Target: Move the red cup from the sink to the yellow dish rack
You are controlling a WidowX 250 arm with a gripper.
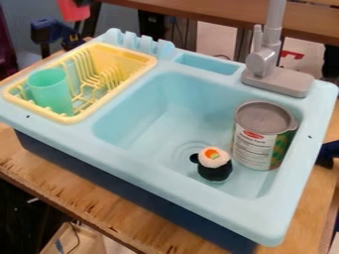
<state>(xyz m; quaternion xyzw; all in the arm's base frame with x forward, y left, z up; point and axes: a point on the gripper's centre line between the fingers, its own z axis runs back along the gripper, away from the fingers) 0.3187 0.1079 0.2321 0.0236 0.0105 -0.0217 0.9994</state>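
Toy sushi roll (214, 166) and can (255, 144) held in sink (165, 166).
The can is stood near the right edge; arm pose and gripper state cannot be told.

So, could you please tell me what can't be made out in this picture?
All in the camera view:
Tap: top cut off by the upper edge.
Can: far side hidden by its front; fine print too small.
Rack: part behind the cup, hidden by it.

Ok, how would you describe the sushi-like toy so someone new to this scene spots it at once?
Find the light blue toy sink and look into its basin. Beside the tall can, to its lower left, sits the sushi-like toy. Far smaller than the can, it has black sides and a white top with orange and green.
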